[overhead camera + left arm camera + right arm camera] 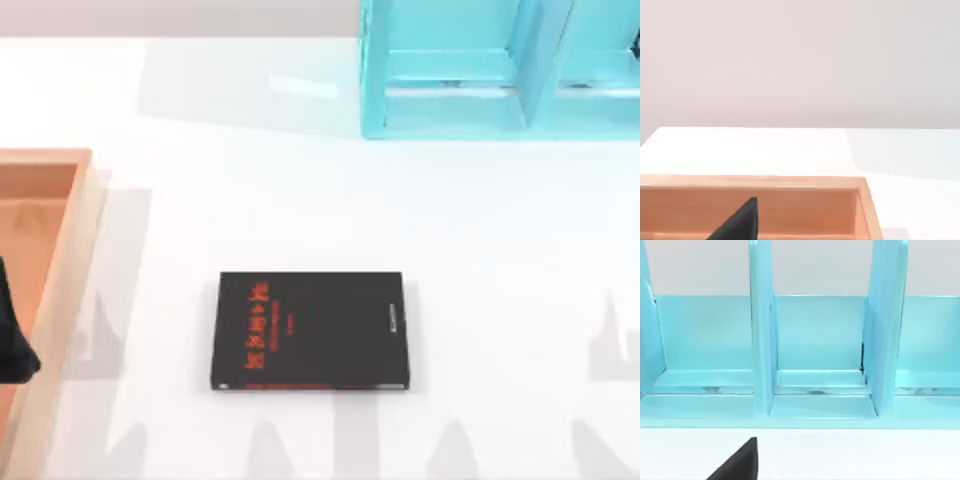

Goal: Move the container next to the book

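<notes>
Nearest the left wrist camera is a dark wedge of the left gripper [742, 222], poised over the inside of the orange-brown wooden box [790, 210]. Whether its jaws are open or closed I cannot tell. From above, the left arm [12, 345] hangs over that box at the desk's [300, 200] left edge. The right gripper [742, 462] sits low over the white desk, facing the turquoise shelf unit [815, 340] at the far right. Its jaws are equally impossible to judge.

The book [312, 330] lies flat near the middle of the desk, red characters up, well apart from both box and shelf, with bare desk on every side. Where the container stands I cannot tell.

I judge the task to be at its very start — nothing has yet been set beside the book. The next move calls for reaching the small cup, closing on it squarely, then carrying it to the bare desk just beside the book without nudging the cover.

The top view gives the whole layout — book, box and shelf together. The left wrist view adds the box's inner wall, and the right wrist view looks straight into the shelf's compartments.
</notes>
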Action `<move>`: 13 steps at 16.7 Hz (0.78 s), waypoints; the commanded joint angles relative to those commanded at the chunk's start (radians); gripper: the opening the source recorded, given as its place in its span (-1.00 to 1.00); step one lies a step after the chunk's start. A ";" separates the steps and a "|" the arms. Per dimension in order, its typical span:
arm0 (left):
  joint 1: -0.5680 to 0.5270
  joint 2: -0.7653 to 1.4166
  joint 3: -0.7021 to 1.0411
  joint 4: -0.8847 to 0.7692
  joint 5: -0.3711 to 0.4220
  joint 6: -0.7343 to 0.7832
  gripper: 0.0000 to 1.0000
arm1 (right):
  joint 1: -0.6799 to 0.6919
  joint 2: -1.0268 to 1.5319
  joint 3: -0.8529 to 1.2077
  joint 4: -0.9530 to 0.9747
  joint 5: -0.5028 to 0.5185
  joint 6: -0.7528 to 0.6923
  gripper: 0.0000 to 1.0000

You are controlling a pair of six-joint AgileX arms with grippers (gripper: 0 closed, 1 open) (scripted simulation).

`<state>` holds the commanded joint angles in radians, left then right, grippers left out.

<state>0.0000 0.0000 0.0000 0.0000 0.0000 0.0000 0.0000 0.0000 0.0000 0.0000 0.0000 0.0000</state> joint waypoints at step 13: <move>0.000 0.000 0.000 0.000 0.000 0.000 1.00 | 0.001 0.637 0.446 -0.401 -0.081 -0.642 1.00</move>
<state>0.0000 0.0000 0.0000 0.0000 0.0000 0.0000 0.0007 0.6369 0.4457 -0.4010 -0.0812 -0.6417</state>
